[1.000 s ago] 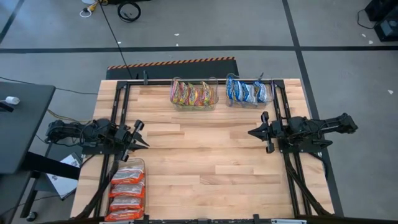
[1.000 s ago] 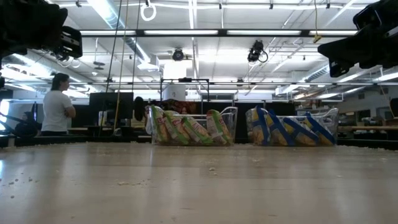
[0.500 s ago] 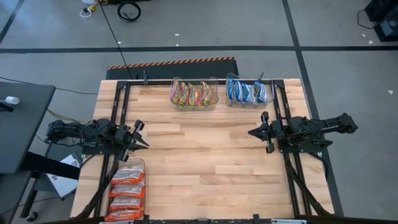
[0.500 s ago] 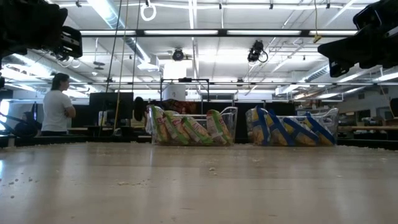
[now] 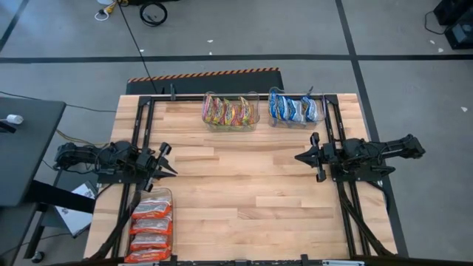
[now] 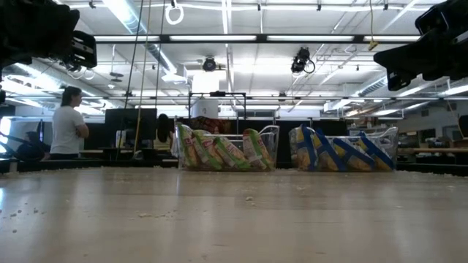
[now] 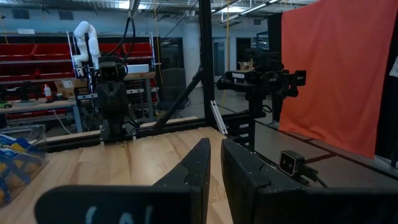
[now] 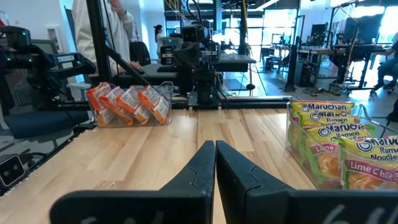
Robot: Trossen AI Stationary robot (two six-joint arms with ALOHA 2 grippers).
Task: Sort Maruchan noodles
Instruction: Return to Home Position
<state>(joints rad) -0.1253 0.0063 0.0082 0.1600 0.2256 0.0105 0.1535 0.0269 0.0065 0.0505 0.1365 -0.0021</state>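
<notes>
The noodle packets stand sorted in three clear tubs. Yellow-green packets [image 5: 230, 111] fill a tub at the far edge's middle and also show in the right wrist view [image 8: 333, 146]. Blue-and-white packets [image 5: 294, 108] fill the tub to their right. Red-orange packets [image 5: 151, 225] fill a tub at the near left and also show in the right wrist view [image 8: 127, 102]. My left gripper [image 5: 173, 171] hovers slightly open and empty at the table's left side, its fingers showing in the left wrist view [image 7: 216, 152]. My right gripper [image 5: 298, 157] hovers shut and empty at the right side [image 8: 215, 152].
Black rails [image 5: 140, 125] run along the table's left, right and far sides. The bare wood [image 5: 244, 185] between the two arms is open. A person [image 6: 67, 123] stands in the room beyond the table's far left.
</notes>
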